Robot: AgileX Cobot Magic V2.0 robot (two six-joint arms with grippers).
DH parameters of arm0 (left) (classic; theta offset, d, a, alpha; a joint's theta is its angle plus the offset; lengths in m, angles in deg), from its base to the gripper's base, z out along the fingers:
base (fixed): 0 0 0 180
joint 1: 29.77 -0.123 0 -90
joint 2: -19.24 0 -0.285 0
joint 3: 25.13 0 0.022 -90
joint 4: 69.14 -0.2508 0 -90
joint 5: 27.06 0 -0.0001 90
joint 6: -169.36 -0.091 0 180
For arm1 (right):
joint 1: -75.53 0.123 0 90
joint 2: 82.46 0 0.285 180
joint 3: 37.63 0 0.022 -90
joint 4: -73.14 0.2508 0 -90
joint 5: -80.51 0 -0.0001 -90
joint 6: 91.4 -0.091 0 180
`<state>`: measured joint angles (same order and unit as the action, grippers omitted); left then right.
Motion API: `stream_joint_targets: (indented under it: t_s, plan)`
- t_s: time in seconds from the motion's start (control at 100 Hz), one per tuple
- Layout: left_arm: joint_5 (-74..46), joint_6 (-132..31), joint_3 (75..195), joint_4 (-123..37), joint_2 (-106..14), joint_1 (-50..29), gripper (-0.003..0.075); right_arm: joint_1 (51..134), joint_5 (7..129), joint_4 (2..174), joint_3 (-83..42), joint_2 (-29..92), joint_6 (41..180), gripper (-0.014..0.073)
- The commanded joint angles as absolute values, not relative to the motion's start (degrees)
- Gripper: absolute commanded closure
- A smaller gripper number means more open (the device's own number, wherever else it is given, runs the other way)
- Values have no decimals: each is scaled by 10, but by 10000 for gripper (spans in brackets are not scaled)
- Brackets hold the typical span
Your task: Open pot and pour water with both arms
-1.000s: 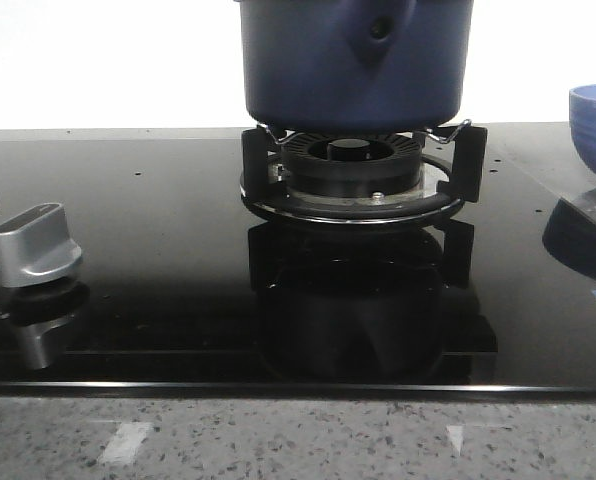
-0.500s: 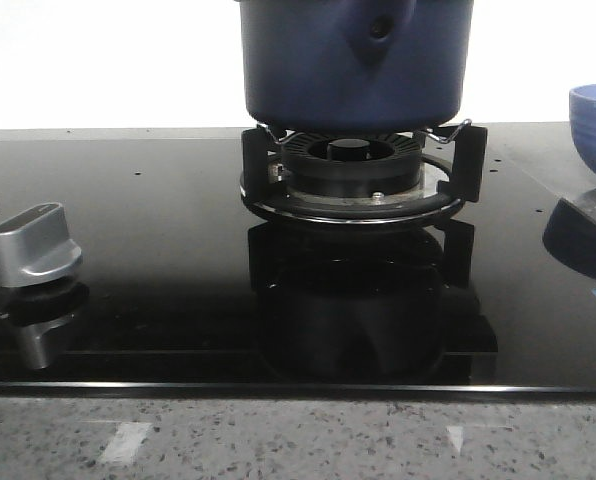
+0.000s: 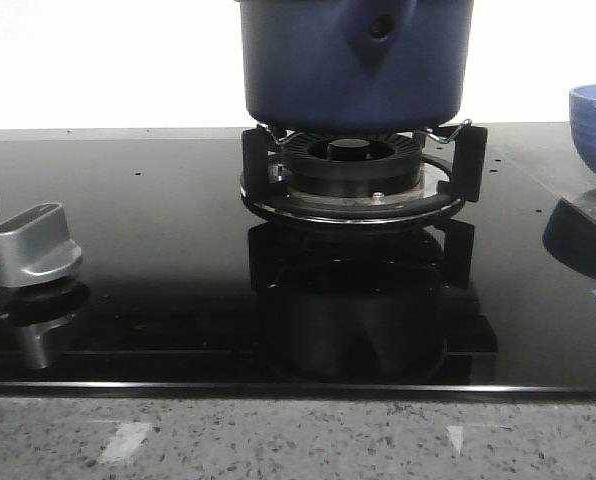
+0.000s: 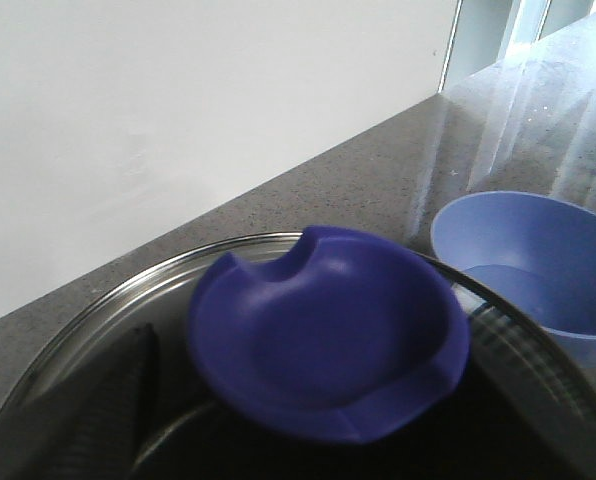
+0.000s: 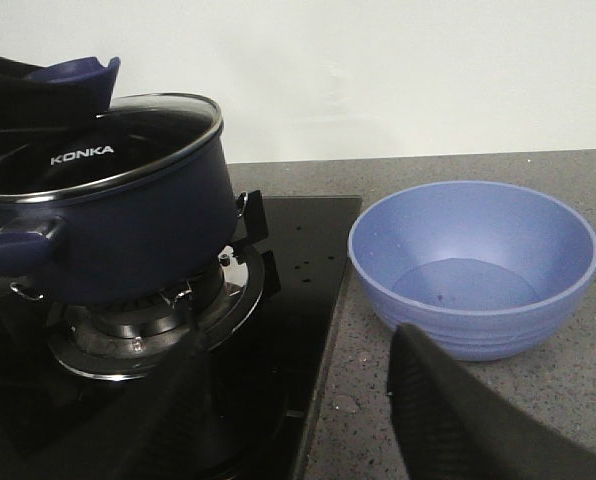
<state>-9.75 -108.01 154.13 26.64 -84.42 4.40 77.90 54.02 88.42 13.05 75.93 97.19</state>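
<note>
The dark navy pot [image 3: 356, 65] stands on the burner [image 3: 353, 175], its handle mount facing the front camera. In the right wrist view the pot [image 5: 128, 230] carries a glass lid [image 5: 108, 150] with a steel rim and a blue knob [image 5: 78, 72]. My left gripper [image 4: 318, 330] is over the lid [image 4: 98, 300]. Its fingers [image 4: 108, 400] sit wide apart on either side of the knob [image 4: 328, 330], which hides the stem. My right gripper [image 5: 298, 340] is open and empty, low over the hob's edge between pot and bowl. Neither gripper shows in the front view.
A lighter blue bowl [image 5: 473, 265] stands on the grey speckled counter [image 5: 478, 400] to the pot's right; it also shows in the front view [image 3: 593, 125] and the left wrist view [image 4: 538, 250]. A silver stove knob [image 3: 36, 245] sits on the black glass hob [image 3: 158, 200].
</note>
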Motion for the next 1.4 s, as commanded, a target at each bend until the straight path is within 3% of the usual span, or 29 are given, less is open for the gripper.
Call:
stream_joint_targets:
  t_s: [0.0,0.45,0.9,1.39]
  plan:
    - [-79,-1081,1566,301,-833,48,227,781,582,889,117,749,979,230]
    - [-38,-1081,1574,372,-861,48,233,781,582,889,117,749,979,230]
    - [-8,-1127,1574,372,-861,48,375,781,566,889,117,749,979,230]
    - [39,-1128,1575,382,-861,48,386,781,557,889,117,749,979,230]
